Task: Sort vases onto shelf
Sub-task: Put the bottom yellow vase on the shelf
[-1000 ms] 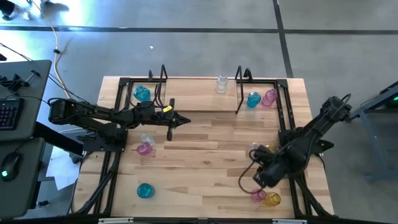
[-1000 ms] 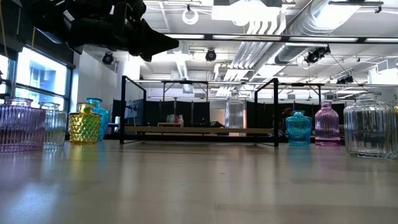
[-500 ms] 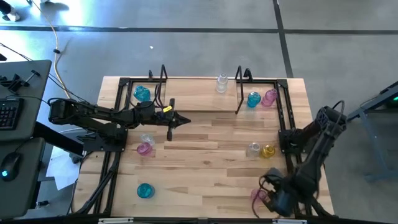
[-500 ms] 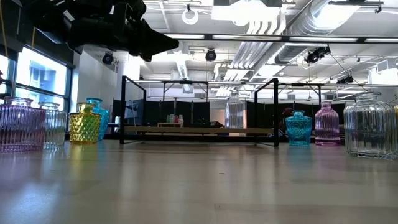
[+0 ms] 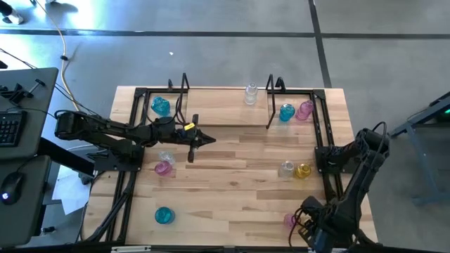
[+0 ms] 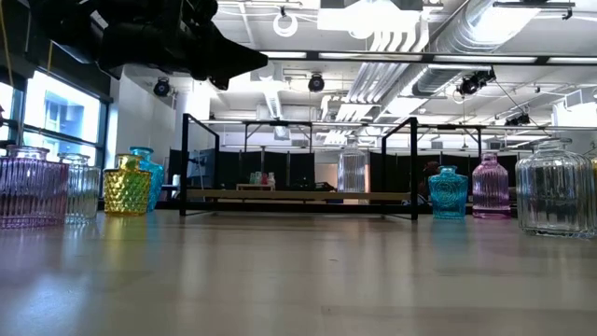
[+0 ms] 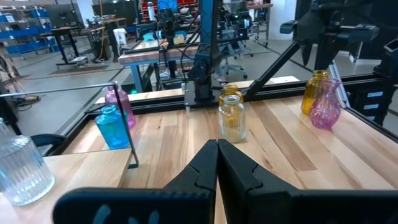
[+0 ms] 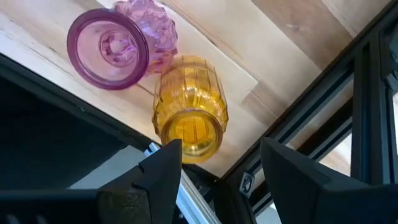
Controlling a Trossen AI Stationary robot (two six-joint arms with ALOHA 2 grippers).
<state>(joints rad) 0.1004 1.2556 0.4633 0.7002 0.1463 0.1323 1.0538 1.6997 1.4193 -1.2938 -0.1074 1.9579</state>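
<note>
Right gripper (image 8: 214,165), fingers spread apart, hung above a yellow vase (image 8: 189,106) at the table's near right corner, a pink vase (image 8: 121,40) touching beside it. Left gripper (image 5: 204,140), fingers pressed together, waited mid-table before the shelf (image 5: 225,105).

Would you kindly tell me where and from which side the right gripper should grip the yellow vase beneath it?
Grip the yellow vase across its narrow neck, descending from straight above: it stands upright, mouth up, and the pink vase crowds one side.
</note>
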